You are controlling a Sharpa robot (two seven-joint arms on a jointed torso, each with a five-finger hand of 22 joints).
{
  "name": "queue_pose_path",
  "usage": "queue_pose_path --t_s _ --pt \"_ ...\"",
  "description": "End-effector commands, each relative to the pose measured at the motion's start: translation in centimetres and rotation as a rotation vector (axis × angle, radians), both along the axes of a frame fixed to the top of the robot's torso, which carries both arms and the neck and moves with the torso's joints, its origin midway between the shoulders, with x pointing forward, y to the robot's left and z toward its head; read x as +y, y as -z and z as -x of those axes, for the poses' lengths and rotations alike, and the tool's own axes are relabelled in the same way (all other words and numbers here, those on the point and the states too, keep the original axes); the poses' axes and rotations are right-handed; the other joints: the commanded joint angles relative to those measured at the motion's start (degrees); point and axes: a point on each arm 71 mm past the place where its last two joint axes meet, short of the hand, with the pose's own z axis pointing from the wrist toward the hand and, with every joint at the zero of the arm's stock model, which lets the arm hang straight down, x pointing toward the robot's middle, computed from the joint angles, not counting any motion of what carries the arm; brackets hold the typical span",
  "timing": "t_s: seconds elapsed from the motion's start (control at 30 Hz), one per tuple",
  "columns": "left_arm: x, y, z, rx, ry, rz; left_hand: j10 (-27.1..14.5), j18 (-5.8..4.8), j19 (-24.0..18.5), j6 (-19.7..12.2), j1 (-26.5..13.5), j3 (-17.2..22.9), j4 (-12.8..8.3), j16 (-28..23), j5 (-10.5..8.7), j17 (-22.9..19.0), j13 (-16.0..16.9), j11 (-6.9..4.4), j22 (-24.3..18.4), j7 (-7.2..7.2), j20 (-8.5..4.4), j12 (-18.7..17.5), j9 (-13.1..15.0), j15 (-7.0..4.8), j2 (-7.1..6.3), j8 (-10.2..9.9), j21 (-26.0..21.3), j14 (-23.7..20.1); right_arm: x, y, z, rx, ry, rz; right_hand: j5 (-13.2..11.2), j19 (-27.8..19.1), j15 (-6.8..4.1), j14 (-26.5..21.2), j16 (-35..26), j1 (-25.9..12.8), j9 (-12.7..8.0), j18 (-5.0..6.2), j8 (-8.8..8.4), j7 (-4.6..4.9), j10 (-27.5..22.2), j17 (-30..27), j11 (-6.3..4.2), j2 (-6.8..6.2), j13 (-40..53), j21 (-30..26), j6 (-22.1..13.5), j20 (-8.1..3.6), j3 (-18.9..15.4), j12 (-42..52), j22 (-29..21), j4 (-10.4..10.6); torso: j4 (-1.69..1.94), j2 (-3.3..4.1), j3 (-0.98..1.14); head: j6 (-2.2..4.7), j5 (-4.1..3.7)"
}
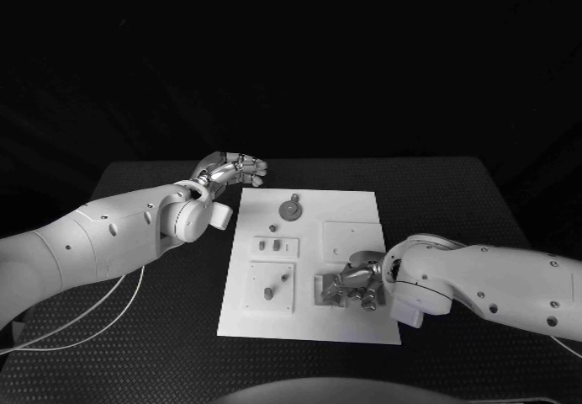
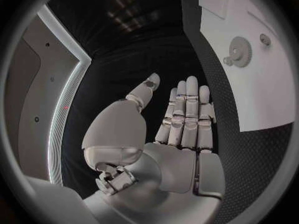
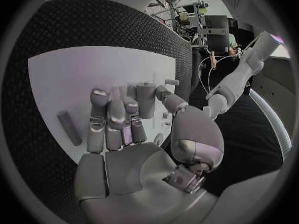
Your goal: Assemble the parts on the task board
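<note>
Your right robot hand (image 1: 353, 284) is raised above the near part of the task board (image 1: 351, 206), fingers curled over a square block, but you cannot tell whether it has hold of anything; a loose pin (image 3: 70, 128) lies just beside its fingers. The left robot hand (image 1: 233, 171) hovers off the board's far corner over the tabletop (image 1: 145, 337), fingers straight and empty, with the gear (image 1: 291, 207) near it. Assembly looks early: pegs stand in the plate and holder but the gear appears unseated, and what is under the right palm is hidden.

- The table (image 1: 158, 337) has a matt black, rough-textured mat.
- The task board (image 1: 351, 320) looks smooth, matt white.
- The right robot hand (image 1: 351, 284) is glossy silver metal.
</note>
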Motion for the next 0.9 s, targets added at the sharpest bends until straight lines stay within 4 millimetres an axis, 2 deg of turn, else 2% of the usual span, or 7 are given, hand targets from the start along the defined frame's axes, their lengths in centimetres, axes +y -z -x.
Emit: queue_pose_path --t_s 0.03,0.63,0.9 --pt "-0.29 -0.10 0.03 -0.001 0.016 0.013 -0.4 0.34 0.0 -0.4 -0.6 -0.3 0.0 -0.4 -0.19 0.1 -0.1 0.06 0.1 -0.04 0.50 -0.2 -0.1 0.38 0.15 -0.1 -0.2 -0.1 0.17 0.14 0.09 -0.001 -0.027 0.005 -0.1 -0.4 -0.15 -0.1 -0.2 -0.6 0.0 0.89 -0.07 0.23 0.0 0.0 0.15 -0.01 0.1 0.2 0.3 0.08 0.0 -0.2 1.1 -0.5 0.02 0.01 -0.01 -0.03 0.14" --pt "-0.22 -0.06 0.06 0.005 0.017 0.012 -0.5 0.36 0.0 -0.5 -0.7 -0.3 0.0 -0.5 -0.19 0.2 -0.1 0.07 0.1 -0.03 0.49 -0.2 -0.1 0.38 0.16 -0.1 -0.3 -0.1 0.44 0.40 0.01 -0.025 -0.055 0.022 -0.1 -0.7 -0.11 -0.3 -0.4 -0.7 -0.1 0.89 -0.18 0.28 -0.1 -0.2 0.20 0.01 0.1 0.3 0.1 0.08 -0.1 -0.3 1.1 -1.0 -0.07 0.00 -0.01 -0.13 0.51" --pt "-0.24 -0.06 0.07 0.005 0.019 0.012 -0.5 0.36 0.0 -0.5 -0.7 -0.3 0.0 -0.5 -0.19 0.3 -0.1 0.09 0.2 -0.02 0.50 -0.2 -0.1 0.39 0.17 -0.1 -0.3 -0.1 0.35 0.49 -0.16 -0.037 -0.053 0.028 -0.1 -1.0 0.03 -0.9 -0.9 -1.4 -0.1 0.89 -0.41 0.45 -0.5 -0.7 0.36 -1.57 0.2 0.4 -0.3 0.14 -0.4 -0.4 1.0 -1.0 -0.07 0.01 -0.01 -0.05 0.52"
